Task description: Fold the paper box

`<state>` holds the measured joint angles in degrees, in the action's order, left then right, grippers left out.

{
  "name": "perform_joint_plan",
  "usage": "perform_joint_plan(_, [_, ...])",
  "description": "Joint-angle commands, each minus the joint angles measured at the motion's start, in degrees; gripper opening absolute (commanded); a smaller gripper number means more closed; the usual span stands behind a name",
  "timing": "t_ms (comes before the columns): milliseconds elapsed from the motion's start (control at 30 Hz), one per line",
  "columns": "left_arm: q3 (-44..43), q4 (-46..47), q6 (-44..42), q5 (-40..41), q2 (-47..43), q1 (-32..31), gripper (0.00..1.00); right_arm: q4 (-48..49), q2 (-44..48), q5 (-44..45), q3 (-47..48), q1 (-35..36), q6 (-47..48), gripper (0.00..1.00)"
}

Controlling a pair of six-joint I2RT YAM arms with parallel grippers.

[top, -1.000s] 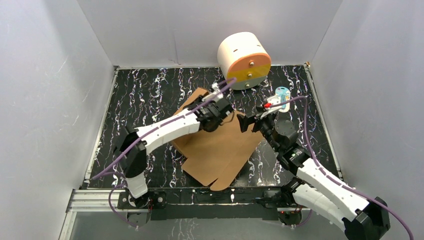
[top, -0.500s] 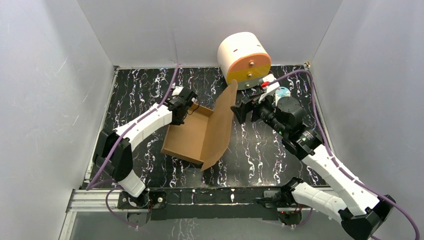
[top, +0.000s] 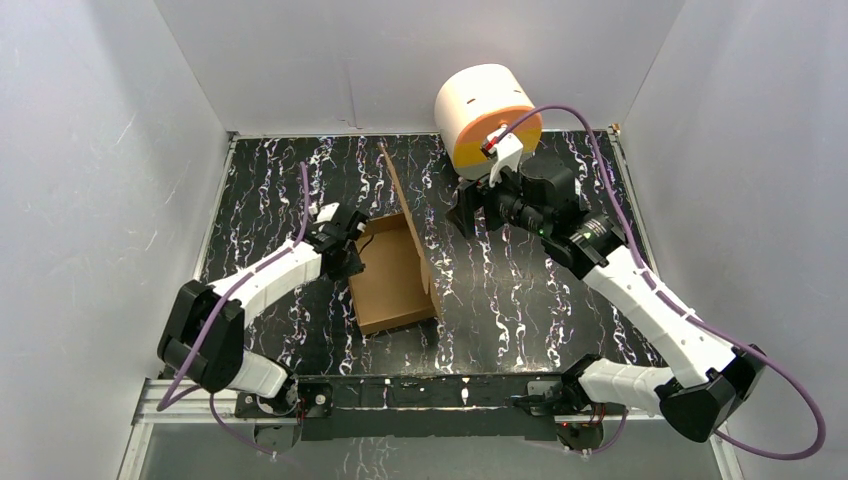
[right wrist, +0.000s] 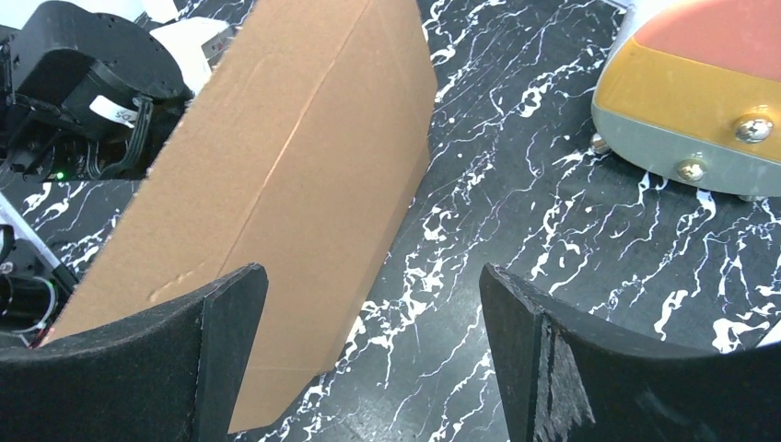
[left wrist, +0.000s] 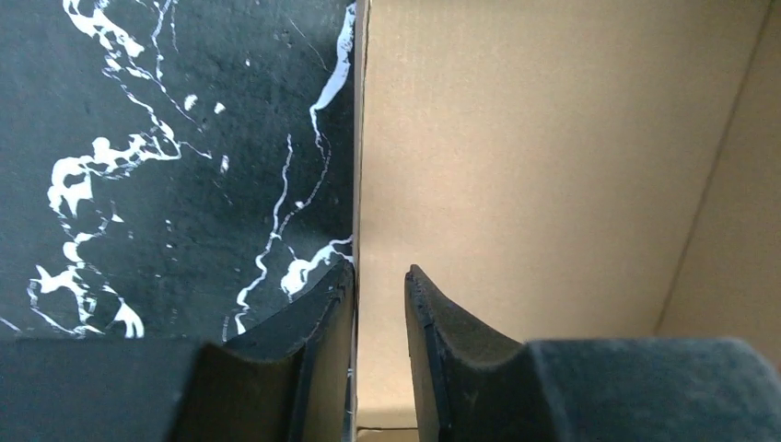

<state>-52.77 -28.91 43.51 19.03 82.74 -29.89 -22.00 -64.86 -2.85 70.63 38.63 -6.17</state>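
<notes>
The paper box (top: 395, 275) is brown cardboard, a shallow tray on the marbled table with its lid panel (top: 405, 210) standing nearly upright along its right side. My left gripper (top: 348, 247) is at the tray's left wall. In the left wrist view (left wrist: 379, 276) its fingers straddle that thin wall (left wrist: 355, 138), slightly apart, with the wall against the left finger (left wrist: 332, 295). My right gripper (top: 463, 213) is wide open and empty, just right of the lid. In the right wrist view (right wrist: 373, 276) the lid's outer face (right wrist: 304, 157) lies ahead of it on the left.
A white cylinder with an orange-yellow face (top: 487, 105) stands at the back of the table, close behind my right gripper, and shows in the right wrist view (right wrist: 700, 83). White walls close in the table. My left arm's wrist (right wrist: 83, 74) sits across the tray from the lid.
The flat sheet has become a tray with a raised lid, turned and shifted left. My left gripper moved down to the tray's left wall. My right gripper rose back toward the cylinder.
</notes>
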Motion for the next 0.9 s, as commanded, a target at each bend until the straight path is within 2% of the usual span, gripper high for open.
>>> perform_joint_plan(0, [2.0, 4.3, 4.5, -2.1, -5.1, 0.0, 0.31, -2.1, -0.6, -3.0, 4.8, 0.2, 0.7, 0.94])
perform_joint_plan(167, [0.3, 1.3, 1.5, 3.4, -10.8, 0.0, 0.55, -4.2, -2.9, -3.3, 7.9, 1.7, 1.2, 0.93])
perform_joint_plan(267, [-3.6, -2.5, -2.5, 7.4, -13.0, 0.1, 0.68, -6.0, -5.7, -3.0, 11.5, 4.1, 1.0, 0.93])
perform_joint_plan(433, [-10.0, -6.6, -10.5, 13.2, -15.7, 0.8, 0.84, -10.6, -11.3, 3.9, 19.0, 10.8, 2.8, 0.93])
perform_joint_plan(500, [-10.5, -5.7, -14.6, 15.2, -16.9, 1.5, 0.87, -12.4, -13.6, 6.3, 22.0, 12.7, 3.5, 0.93])
perform_joint_plan(633, [-7.0, 1.8, -23.8, 18.7, -20.5, 3.1, 0.87, -16.9, -19.7, 11.8, 28.0, 16.0, 4.9, 0.92])
perform_joint_plan(733, [-5.2, 3.4, -25.1, 16.9, -22.8, 5.6, 0.87, -20.0, -24.0, 17.7, 31.9, 18.5, 6.0, 0.89])
perform_joint_plan(867, [-3.8, 2.9, -24.9, 12.8, -24.1, 9.5, 0.87, -25.6, -29.9, 25.6, 39.2, 20.2, 8.0, 0.8])
